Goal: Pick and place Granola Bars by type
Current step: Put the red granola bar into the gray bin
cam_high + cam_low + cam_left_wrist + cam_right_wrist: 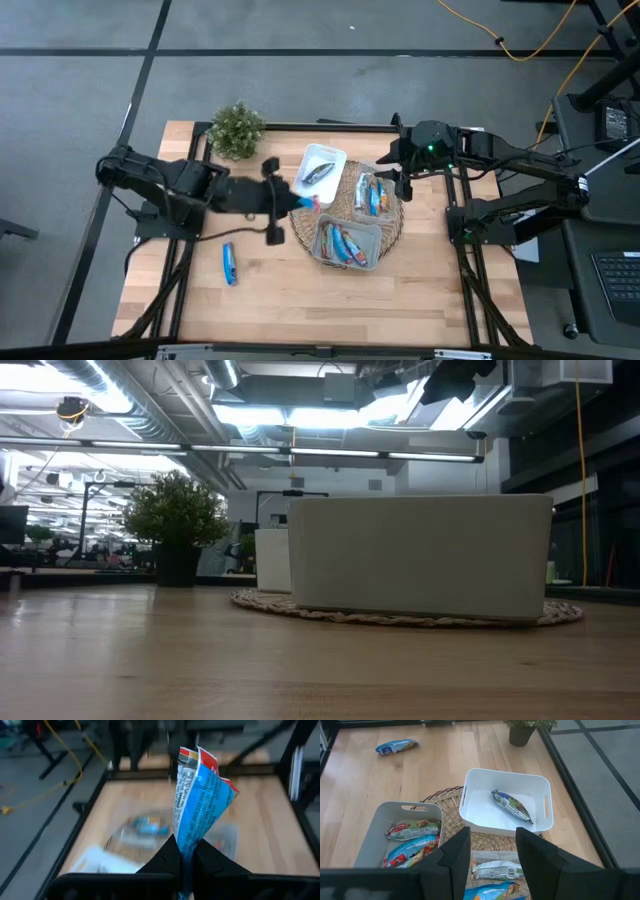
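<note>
We find the left gripper [303,201] at the centre of the high view, at the left edge of the woven mat [300,232]. In the left wrist view its fingers [165,860] are clamped on the lower end of a blue bar [200,805] with a red top — the wrapper stands upright out of the closed fingertips.

The right gripper [392,178] sits at the upper right of the mat, over the right-hand bin [374,193]. In the right wrist view its fingers [455,855] stand apart with nothing between them; that bin's bars [495,870] show in the gap.

The remaining bars lie in four places:
- one dark bar [318,172] lies diagonally in the white bin [338,155] above centre;
- several bars lie in the right-hand bin, just right of centre;
- several bars [345,245] fill the grey bin [348,265] below centre — blue and red wrappers mixed;
- one loose blue bar [229,263] lies on the table [300,300] at lower left, well apart from the mat.

A potted plant [237,130] stands at the table's upper left. In the low view a pale bin wall [420,555] fills the centre, and only the right gripper appears there, at the top edge.
</note>
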Robot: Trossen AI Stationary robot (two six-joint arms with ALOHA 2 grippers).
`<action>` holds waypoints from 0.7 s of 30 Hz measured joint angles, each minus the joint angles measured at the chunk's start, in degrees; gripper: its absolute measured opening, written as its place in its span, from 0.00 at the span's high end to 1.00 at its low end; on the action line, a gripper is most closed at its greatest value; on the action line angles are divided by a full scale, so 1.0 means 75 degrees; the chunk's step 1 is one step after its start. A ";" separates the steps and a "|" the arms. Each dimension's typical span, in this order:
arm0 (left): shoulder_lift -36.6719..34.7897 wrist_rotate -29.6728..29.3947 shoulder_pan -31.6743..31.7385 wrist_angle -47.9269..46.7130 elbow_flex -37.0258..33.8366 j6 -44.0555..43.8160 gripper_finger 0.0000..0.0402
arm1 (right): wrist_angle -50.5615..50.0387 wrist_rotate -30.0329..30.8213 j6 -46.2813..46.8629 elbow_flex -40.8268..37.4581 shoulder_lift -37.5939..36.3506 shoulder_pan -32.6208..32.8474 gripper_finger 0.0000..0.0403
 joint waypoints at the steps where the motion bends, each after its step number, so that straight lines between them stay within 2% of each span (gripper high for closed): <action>1: 0.0083 0.0151 0.0136 0.0326 0.0043 0.0174 0.98 | 0.0000 0.0000 -0.0001 0.0000 0.0000 0.0000 0.60; 5: 0.0628 0.1086 0.0715 0.1369 0.0308 0.0733 0.98 | -0.0003 0.0000 -0.0001 0.0000 0.0000 0.0000 0.60; 15: 0.2113 0.3516 0.1832 0.1174 0.0606 0.0242 0.98 | -0.0035 0.0003 -0.0015 0.0000 0.0000 0.0000 0.60; 21: 0.3173 0.5611 0.2071 0.1045 0.0609 -0.0037 0.98 | -0.0036 0.0003 0.0037 0.0000 0.0000 0.0000 0.60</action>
